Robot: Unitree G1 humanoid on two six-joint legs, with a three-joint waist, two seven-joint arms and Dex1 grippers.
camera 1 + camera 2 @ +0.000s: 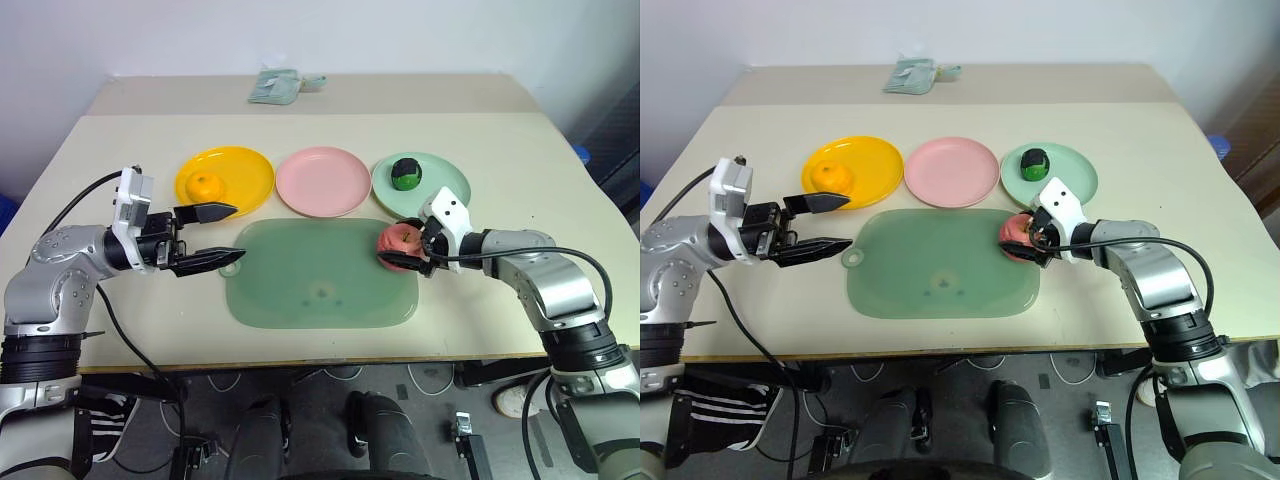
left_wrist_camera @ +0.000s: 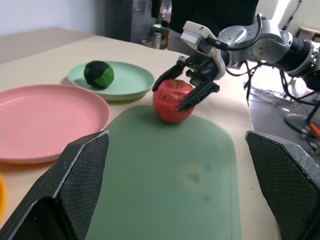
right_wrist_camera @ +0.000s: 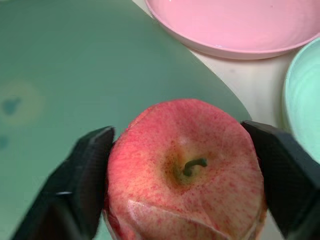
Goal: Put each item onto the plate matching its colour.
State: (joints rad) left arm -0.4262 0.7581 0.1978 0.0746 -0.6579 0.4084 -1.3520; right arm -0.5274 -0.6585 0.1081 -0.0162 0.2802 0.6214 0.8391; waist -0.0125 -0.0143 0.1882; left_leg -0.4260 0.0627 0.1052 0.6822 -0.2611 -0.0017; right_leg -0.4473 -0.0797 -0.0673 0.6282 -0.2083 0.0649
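Observation:
The pink-red apple (image 3: 185,170) sits on the right end of the pale-green cutting mat (image 1: 320,275), stem up. My right gripper (image 1: 404,249) is shut on it, one black finger pressed to each side. The orange tangerine (image 1: 204,185) lies on the yellow plate (image 1: 250,165). On the mint green plate (image 1: 452,182) rests the dark green-and-black ball (image 1: 405,172). The pink plate (image 1: 323,181) between them holds nothing. My left gripper (image 1: 226,238) stands open just left of the mat, pointing toward the apple, with nothing between its fingers.
A small pale-green packet (image 1: 275,86) lies at the back of the table (image 1: 520,140). The three plates stand in a row just behind the mat. Cables hang below the table's front edge.

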